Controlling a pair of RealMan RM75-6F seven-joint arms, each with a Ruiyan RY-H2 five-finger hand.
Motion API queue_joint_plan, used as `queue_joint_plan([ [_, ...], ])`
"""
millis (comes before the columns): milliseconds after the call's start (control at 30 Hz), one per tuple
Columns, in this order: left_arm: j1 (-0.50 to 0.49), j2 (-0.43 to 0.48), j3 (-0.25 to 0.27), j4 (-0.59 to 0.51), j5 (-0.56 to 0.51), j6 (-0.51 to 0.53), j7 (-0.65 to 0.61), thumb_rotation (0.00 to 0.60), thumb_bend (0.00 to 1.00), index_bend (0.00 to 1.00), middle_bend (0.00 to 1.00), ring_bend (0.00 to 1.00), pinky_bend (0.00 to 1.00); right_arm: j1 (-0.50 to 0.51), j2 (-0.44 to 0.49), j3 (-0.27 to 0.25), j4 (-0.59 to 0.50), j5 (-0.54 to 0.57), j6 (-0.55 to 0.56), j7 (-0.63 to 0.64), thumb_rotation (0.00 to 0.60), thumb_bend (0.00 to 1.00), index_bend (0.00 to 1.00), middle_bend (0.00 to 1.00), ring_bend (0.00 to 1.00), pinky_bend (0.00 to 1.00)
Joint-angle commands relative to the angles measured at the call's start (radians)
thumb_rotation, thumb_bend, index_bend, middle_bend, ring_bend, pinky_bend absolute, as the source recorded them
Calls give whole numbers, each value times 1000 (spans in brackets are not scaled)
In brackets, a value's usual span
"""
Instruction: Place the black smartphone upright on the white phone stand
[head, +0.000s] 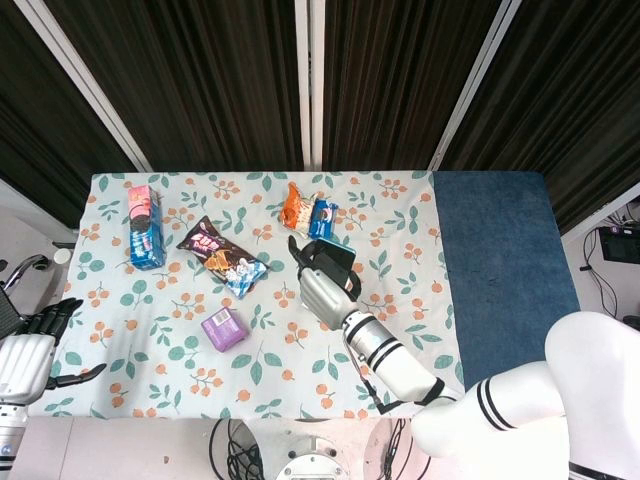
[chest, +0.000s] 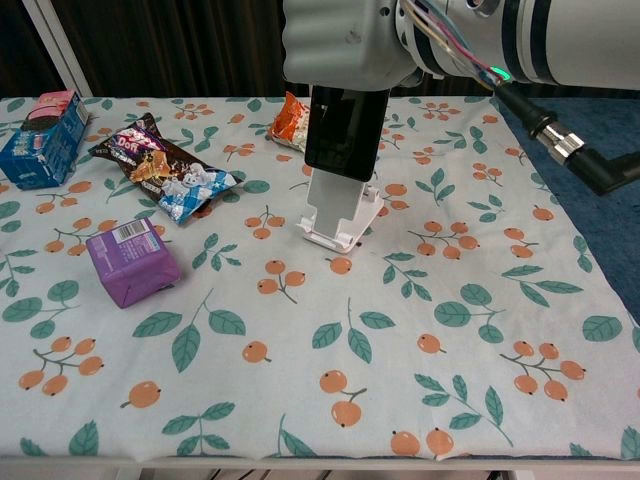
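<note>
Smartphone (chest: 344, 130), black and held upright, is gripped from above by the right hand (chest: 345, 42), whose silver back fills the top of the chest view. Directly below the hand, the white phone stand (chest: 338, 208) is seen on the floral cloth of the worktop (chest: 420, 300); the phone's lower edge overlaps the top of the stand's backrest, but whether the two touch cannot be told. In the head view the same hand (head: 322, 285) is seen covering most of the stand, with the phone's dark edge (head: 334, 254) showing at its far side.

Just beyond the hand, an orange snack packet (chest: 294, 120) and a blue packet beside it (head: 323, 218) are laid. To the hand's left, a long dark snack wrapper (chest: 160, 168), a purple box (chest: 132, 262) and a blue carton (chest: 40, 140) are spread well apart. To the hand's right, a blue mat (chest: 585, 170) is laid over the worktop.

The left hand (head: 28, 350) is seen off the worktop's near left corner, holding nothing, its dark fingers extended and apart.
</note>
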Motion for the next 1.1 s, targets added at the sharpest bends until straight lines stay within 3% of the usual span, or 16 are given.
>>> queue_joint_plan([
  [33, 0, 0, -1, 1, 0, 0, -2, 367, 61, 110, 104, 133, 223, 10, -1, -19, 14, -12, -9, 20, 600, 279, 629, 446, 455, 0],
  [733, 4, -2, 2, 22, -6, -6, -23, 365, 61, 110, 104, 133, 223, 52, -129, -76, 84, 27, 68, 15, 600, 278, 626, 446, 456, 0],
  [1100, 10, -4, 4, 41, -10, -8, -43, 365, 61, 110, 104, 133, 223, 61, -206, -60, 103, 99, 156, -24, 600, 279, 626, 446, 455, 0],
])
